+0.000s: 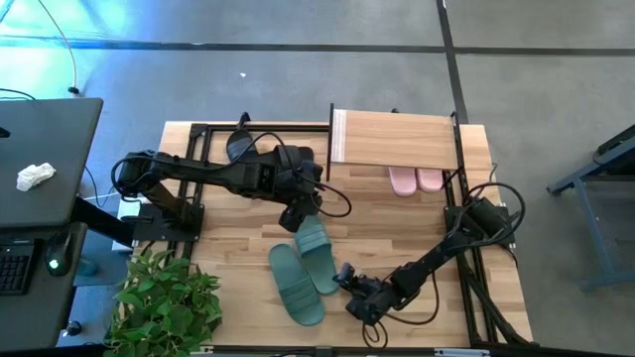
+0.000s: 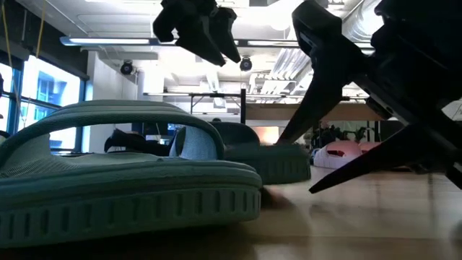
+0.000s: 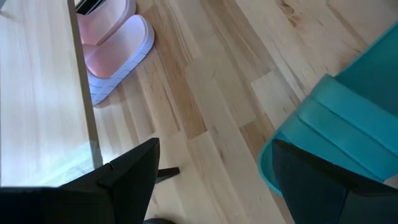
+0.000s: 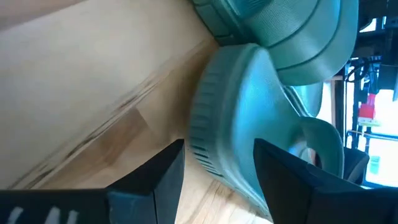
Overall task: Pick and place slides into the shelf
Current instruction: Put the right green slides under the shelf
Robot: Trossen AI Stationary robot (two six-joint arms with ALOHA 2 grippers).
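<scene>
The two teal slides [image 1: 306, 268] are lying side by side on the tabletop [image 1: 397, 233] in front of the shelf [image 1: 392, 138], their long axes running diagonally, one end toward the shelf and the other toward the near edge. The pink slides [image 1: 416, 179] are sitting under the shelf's plank, a placing that only the high view is showing whole; the left wrist view is catching just their ends [image 3: 118, 53] beside the plank edge. The low view is showing a teal strap arching over the sole [image 2: 123, 170]. The left tool [image 1: 298, 216] is hanging above the far teal slide, fingers apart and gripping nothing. The right tool [image 1: 347, 283] is reaching low beside the teal pair, fingers spread and empty, a slide's rim [image 4: 217, 118] lying just ahead of them.
</scene>
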